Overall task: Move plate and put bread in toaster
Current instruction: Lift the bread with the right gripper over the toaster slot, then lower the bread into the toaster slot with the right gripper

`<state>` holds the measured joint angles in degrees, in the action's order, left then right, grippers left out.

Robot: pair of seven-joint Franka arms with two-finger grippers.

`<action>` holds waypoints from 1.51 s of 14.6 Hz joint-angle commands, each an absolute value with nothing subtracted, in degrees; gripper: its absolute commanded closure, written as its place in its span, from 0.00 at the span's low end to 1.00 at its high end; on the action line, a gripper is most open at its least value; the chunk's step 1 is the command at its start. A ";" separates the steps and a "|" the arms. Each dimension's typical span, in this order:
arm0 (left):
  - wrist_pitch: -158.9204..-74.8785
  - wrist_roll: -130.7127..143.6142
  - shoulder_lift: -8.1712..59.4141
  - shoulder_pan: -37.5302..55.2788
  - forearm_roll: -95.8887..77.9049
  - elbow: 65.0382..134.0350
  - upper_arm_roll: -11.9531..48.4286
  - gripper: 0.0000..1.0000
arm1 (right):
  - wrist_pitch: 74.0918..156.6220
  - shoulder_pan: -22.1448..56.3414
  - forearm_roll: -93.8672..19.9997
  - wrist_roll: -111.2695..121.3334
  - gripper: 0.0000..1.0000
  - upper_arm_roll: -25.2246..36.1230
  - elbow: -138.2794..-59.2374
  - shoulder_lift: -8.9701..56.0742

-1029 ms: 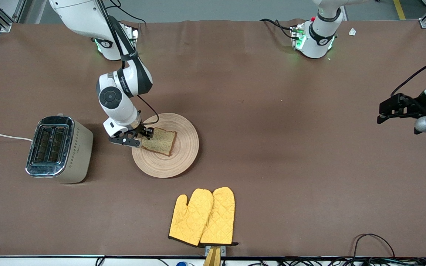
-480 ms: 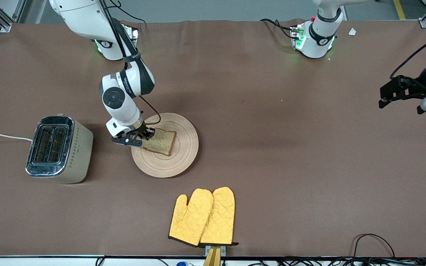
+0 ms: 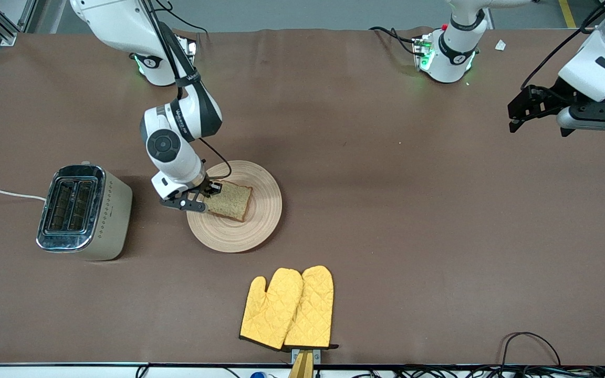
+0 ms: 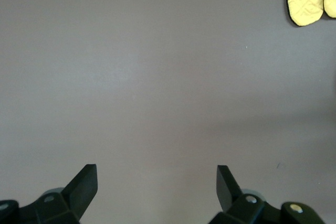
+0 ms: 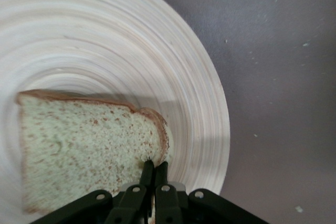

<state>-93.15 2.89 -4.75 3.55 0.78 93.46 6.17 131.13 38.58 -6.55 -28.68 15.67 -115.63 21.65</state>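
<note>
Brown cloth covers the whole table [image 3: 386,210], wrinkled slightly along the edge where the two arm bases stand.

Other items: a pair of yellow quilted oven mitts [image 3: 288,308] lies side by side at the table edge nearest the front camera, about midway along it, nearer to that camera than the plate and well apart from it. A black cable loop [image 3: 531,344] rests near the corner at the left arm's end of that same edge. A small white scrap [image 3: 500,45] lies near the left arm's base. The mitts lie clear of the stretch of cloth between plate and toaster.

Task items: the toaster [image 3: 83,211] stands toward the right arm's end of the table, both slots facing up, its white cord [image 3: 3,193] running off that end. The plate [image 3: 239,210] sits beside it, near but not touching. The bread [image 3: 230,200] is over the plate, tilted, one corner raised.

Right gripper [image 3: 207,195]: over the plate's toaster-side rim, fingers [image 5: 160,174] pressed together on the bread's crust edge.

Left gripper [image 3: 512,113]: up in the air over bare cloth at the left arm's end of the table, fingers [image 4: 84,182] spread wide, holding nothing; this arm waits.

Writing: lettering on the right arm's black wrist band is too small to read.
</note>
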 commanded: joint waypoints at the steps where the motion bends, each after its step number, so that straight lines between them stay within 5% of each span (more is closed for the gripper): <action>1: -95.19 2.64 -6.86 3.61 -0.35 96.50 5.19 0.00 | 114.58 38.06 -2.75 -29.00 1.00 18.09 -102.44 21.80; 8: -94.83 3.52 -5.19 3.34 -0.53 93.61 5.19 0.00 | 92.91 37.53 21.85 -25.75 1.00 18.72 -87.45 20.48; 15: -94.57 3.25 -4.48 2.99 -0.53 92.81 5.19 0.00 | 92.55 35.17 37.61 -21.46 1.00 23.55 -89.38 18.54; 22: -94.57 2.64 -4.31 2.38 -0.18 92.81 5.10 0.00 | 100.19 31.29 43.06 -19.34 1.00 23.64 -99.83 16.08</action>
